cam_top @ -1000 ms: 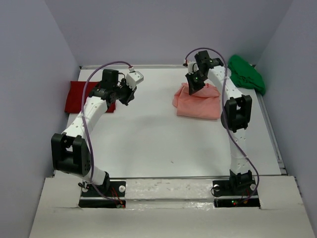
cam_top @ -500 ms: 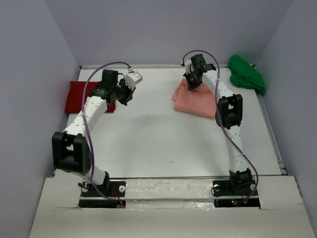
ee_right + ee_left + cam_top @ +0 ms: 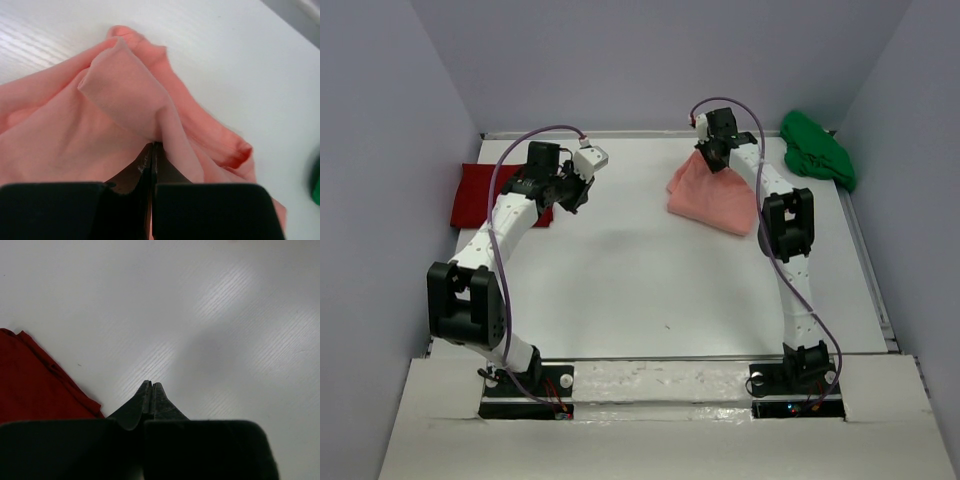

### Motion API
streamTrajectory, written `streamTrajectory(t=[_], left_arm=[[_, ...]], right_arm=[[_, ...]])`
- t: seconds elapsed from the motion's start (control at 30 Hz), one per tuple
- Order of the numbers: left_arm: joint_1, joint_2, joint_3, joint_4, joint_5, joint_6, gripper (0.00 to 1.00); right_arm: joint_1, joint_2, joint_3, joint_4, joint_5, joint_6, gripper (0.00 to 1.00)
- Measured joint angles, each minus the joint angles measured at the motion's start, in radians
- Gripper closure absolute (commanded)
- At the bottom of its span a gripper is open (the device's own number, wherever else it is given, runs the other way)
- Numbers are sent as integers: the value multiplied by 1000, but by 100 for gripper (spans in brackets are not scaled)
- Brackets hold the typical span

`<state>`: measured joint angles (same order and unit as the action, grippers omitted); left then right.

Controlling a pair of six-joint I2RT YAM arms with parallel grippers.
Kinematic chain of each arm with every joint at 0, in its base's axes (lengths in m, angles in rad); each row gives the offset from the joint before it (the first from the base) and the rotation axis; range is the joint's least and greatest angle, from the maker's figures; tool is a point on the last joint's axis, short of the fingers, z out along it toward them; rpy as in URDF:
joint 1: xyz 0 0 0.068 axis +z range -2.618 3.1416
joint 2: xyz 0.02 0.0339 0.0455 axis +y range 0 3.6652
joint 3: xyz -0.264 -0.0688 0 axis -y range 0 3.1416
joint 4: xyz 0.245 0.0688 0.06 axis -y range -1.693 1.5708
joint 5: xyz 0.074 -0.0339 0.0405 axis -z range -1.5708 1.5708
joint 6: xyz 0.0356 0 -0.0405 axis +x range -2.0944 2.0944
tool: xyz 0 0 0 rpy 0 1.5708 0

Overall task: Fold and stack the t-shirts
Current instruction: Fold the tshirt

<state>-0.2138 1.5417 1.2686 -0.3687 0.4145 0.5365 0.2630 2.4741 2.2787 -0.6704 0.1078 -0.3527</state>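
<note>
The salmon-pink t-shirt (image 3: pixel 715 198) lies at the back right of the table, one edge lifted. My right gripper (image 3: pixel 708 153) is shut on a fold of that shirt (image 3: pixel 130 95), the cloth pinched at the gripper's tips (image 3: pixel 153 145). The deep red t-shirt (image 3: pixel 480 193) lies flat at the left edge; its corner (image 3: pixel 35 385) shows in the left wrist view. My left gripper (image 3: pixel 151 385) is shut with nothing in it, hovering over bare table just right of the red shirt. The bright green t-shirt (image 3: pixel 817 148) is bunched at the back right corner.
Grey walls close in the white table (image 3: pixel 650 280) on the left, back and right. A raised rail (image 3: pixel 868 260) runs along the right edge. Both arm bases sit at the near edge.
My right gripper has moved toward the back of the table with the pink shirt's edge in it, pulling the cloth back. The left arm has stayed where it was.
</note>
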Motion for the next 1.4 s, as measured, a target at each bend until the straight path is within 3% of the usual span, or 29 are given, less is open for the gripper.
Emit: streamTrajectory(t=[0.4,0.77,0.93,1.03,1.23,1.33,1.4], left_arm=[[0,-11,-12,6,4,0,100],[0,-11,-13,6,4,0,100],[0,-11,-13,6,3,0,96],[0,-11,-13,6,3,-2,89],[0,-11,-11,6,7,-12,100],[0,-11,-10,3,28,-17,100],[0,-6,-3,0,49,-20,98]], right_arm=[[0,0,-3,88,262,-68,100],[0,27,-19,102,281,-98,100],[0,50,-19,102,278,-113,100],[0,55,-16,101,279,-115,100],[0,-11,-53,103,278,-119,100],[0,-107,-99,103,288,-127,100],[3,-216,-145,103,299,-130,84]])
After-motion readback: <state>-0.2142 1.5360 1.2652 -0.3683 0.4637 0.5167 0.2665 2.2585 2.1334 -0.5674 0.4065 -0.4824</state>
